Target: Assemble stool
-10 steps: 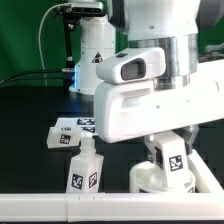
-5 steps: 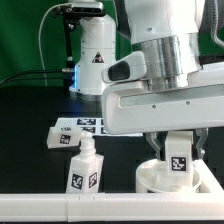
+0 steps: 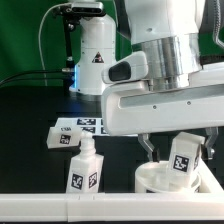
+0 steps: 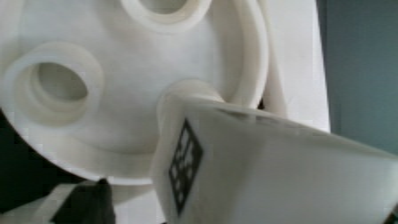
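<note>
The round white seat disc lies at the front of the exterior view's right. My gripper is open around a chunky white leg with a square tag. The leg is tilted toward the exterior view's right, with its lower end at the disc. In the wrist view the seat shows round sockets, and the tagged leg lies across it. One dark fingertip shows beside the leg. A second leg stands upright to the exterior view's left. A third leg lies behind it.
The marker board lies flat behind the loose legs. A long white rail runs along the front edge. A white robot base with cables stands at the back. The arm's body hides the back right.
The released leg has tipped from upright to leaning toward the exterior view's right over the seat. A second earlier the arm shifted slightly to the right. The loose legs have not moved.
</note>
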Controlling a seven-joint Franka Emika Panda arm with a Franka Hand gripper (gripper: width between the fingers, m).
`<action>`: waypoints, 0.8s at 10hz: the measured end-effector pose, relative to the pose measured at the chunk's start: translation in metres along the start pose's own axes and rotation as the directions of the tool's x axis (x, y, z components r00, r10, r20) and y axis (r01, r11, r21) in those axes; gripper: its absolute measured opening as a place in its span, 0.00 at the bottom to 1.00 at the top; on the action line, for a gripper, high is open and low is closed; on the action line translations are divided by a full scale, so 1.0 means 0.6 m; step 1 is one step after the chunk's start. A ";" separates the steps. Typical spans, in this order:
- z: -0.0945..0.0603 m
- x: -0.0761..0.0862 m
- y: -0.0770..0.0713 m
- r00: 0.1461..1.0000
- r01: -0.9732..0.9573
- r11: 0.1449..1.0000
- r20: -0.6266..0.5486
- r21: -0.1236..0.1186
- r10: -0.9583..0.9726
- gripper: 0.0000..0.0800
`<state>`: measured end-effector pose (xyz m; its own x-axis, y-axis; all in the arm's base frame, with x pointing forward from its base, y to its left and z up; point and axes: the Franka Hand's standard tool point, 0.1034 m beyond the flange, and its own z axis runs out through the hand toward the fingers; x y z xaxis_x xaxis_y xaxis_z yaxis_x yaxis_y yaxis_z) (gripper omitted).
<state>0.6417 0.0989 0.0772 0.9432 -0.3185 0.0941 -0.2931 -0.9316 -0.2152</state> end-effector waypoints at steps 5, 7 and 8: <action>-0.028 -0.005 -0.018 0.813 0.578 0.816 0.077 0.001 -0.577 0.81; -0.027 -0.004 -0.019 0.674 0.737 0.676 0.079 -0.001 -0.735 0.81; -0.029 -0.003 -0.026 0.529 0.848 0.530 0.080 -0.020 -0.845 0.81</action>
<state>0.6421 0.1108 0.0974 0.7594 0.6323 0.1536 0.6415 -0.7670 -0.0147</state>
